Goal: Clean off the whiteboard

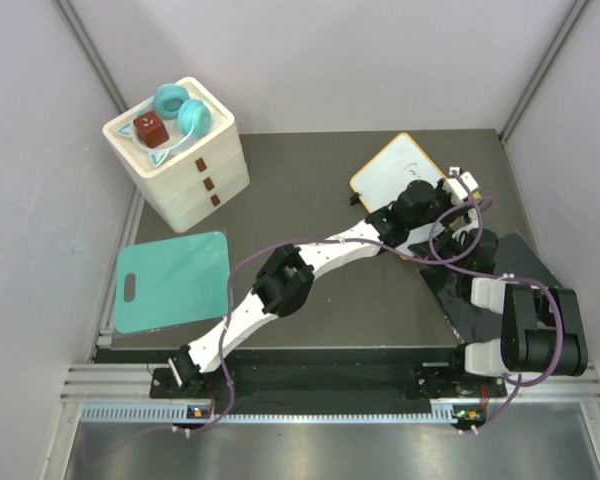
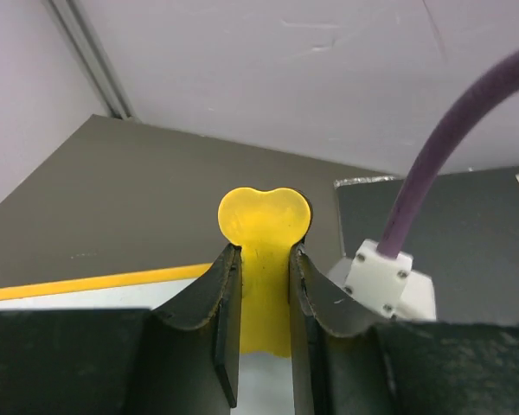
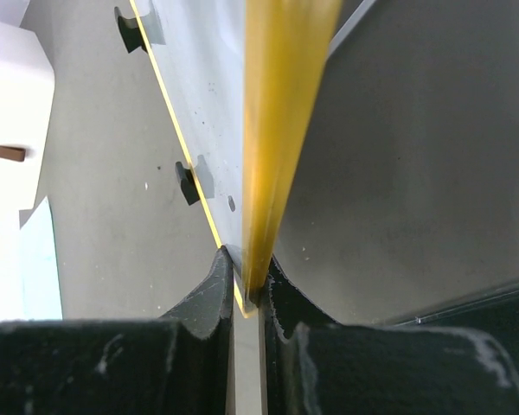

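Whiteboard [image 1: 395, 165] sits at far right of table [image 1: 330, 310], turned at an angle, faint marks on its face. Right gripper [image 3: 251, 259] is closed tight on its orange-yellow rim; the wrist view is edge-on, with black feet [image 3: 188, 183] showing along the other edge. Left arm reaches across from near left. Left gripper [image 2: 264, 259] is closed on a yellow heart-topped piece [image 2: 265, 216], held over the board's right-hand corner; can't tell if it touches. Dark slab [image 1: 510, 270] lies just right and near of the board. Teal cutting board [image 1: 170, 280] on the left, well apart. White drawer box [image 1: 185, 165] at far left, teal headphones [image 1: 180, 110] and a red-brown cube [image 1: 148, 127] on top.
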`<control>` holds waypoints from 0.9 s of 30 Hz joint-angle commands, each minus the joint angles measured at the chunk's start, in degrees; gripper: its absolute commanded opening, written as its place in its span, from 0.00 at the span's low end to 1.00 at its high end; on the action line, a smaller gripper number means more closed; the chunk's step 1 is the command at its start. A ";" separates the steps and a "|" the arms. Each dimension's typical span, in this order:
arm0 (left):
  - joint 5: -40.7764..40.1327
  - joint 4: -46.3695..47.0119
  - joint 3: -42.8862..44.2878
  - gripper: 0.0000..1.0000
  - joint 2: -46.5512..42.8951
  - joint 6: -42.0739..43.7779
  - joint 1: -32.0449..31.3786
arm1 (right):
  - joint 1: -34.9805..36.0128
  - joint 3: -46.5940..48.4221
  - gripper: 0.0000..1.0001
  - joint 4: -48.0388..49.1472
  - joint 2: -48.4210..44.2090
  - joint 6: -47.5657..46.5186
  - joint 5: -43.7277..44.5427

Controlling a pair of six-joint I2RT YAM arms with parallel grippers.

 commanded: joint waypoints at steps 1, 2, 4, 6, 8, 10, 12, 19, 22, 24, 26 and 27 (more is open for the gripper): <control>-8.24 1.75 1.22 0.00 1.01 -1.10 -2.05 | 1.78 -0.19 0.00 -7.53 0.98 -4.92 -2.71; -9.65 1.84 1.93 0.00 1.54 -1.10 -1.88 | 1.78 -0.19 0.00 -7.53 0.98 -5.00 -2.71; -15.35 2.19 3.25 0.00 2.16 -1.01 -1.09 | 1.78 -0.28 0.00 -7.53 0.89 -5.00 -2.80; -16.78 2.19 3.08 0.00 2.24 -1.45 -0.30 | 1.78 -0.28 0.00 -7.53 0.98 -5.00 -2.80; -18.80 1.93 2.90 0.00 2.59 -1.37 0.93 | 1.78 -0.28 0.00 -7.53 0.89 -4.92 -2.80; -19.86 1.66 2.64 0.00 2.86 -2.24 2.60 | 1.78 -0.28 0.00 -7.53 0.98 -4.92 -2.88; -18.90 0.35 2.72 0.00 3.47 -5.66 4.09 | 1.78 -0.28 0.00 -7.53 0.98 -5.00 -2.88; -17.05 -0.10 0.88 0.00 4.35 -9.27 10.07 | 1.78 -0.19 0.00 -7.62 1.07 -4.92 -2.80; -16.43 0.78 1.58 0.00 5.49 -10.59 12.18 | 1.78 -0.19 0.00 -7.53 1.07 -5.00 -2.80; -16.61 1.31 1.76 0.00 5.85 -11.47 12.98 | 1.78 -0.19 0.00 -7.62 1.07 -5.09 -2.88; -16.00 2.71 1.76 0.00 6.11 -11.47 13.77 | 1.87 -0.10 0.00 -7.62 1.15 -5.00 -2.97; -15.21 3.59 1.84 0.00 6.20 -11.38 13.86 | 1.87 -0.10 0.00 -7.62 1.15 -5.09 -3.06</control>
